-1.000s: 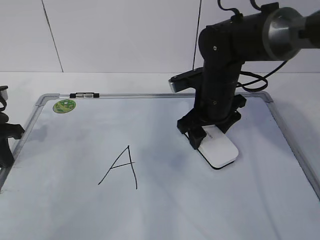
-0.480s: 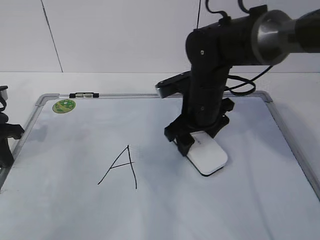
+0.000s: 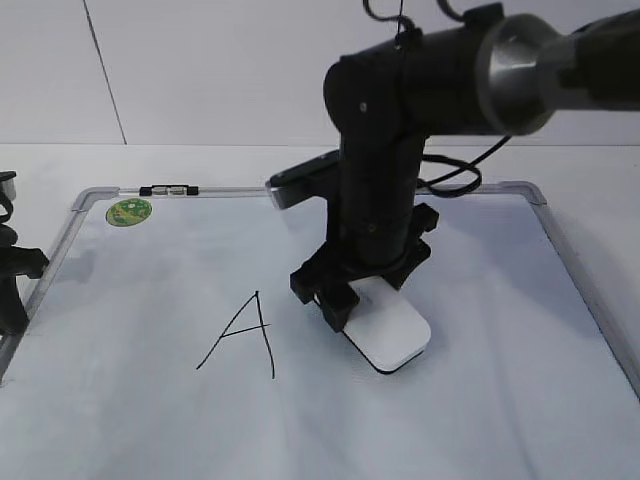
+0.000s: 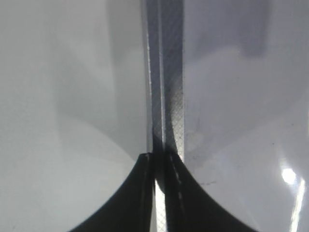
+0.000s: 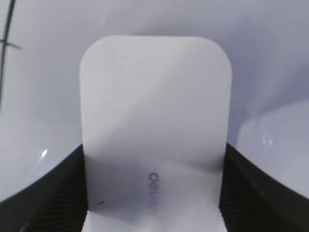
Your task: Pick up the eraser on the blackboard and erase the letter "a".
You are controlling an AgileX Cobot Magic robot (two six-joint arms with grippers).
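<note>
The eraser, a flat white block with a dark underside, lies flat on the blackboard, right of the middle. My right gripper is shut on its far end. In the right wrist view the eraser fills the space between both fingers of the right gripper, with the grey mark on top. No lowercase "a" shows anywhere on the board. My left gripper is at the board's left edge. In the left wrist view its jaws are shut and empty over the grey frame.
A pointed capital "A" is drawn left of the eraser; a black stroke shows at the right wrist view's left edge. A round green sticker and a small dark clip sit at the board's far left corner.
My right arm has slid the eraser leftward and slightly nearer across the board, closer to the capital "A". The left gripper has stayed put.
</note>
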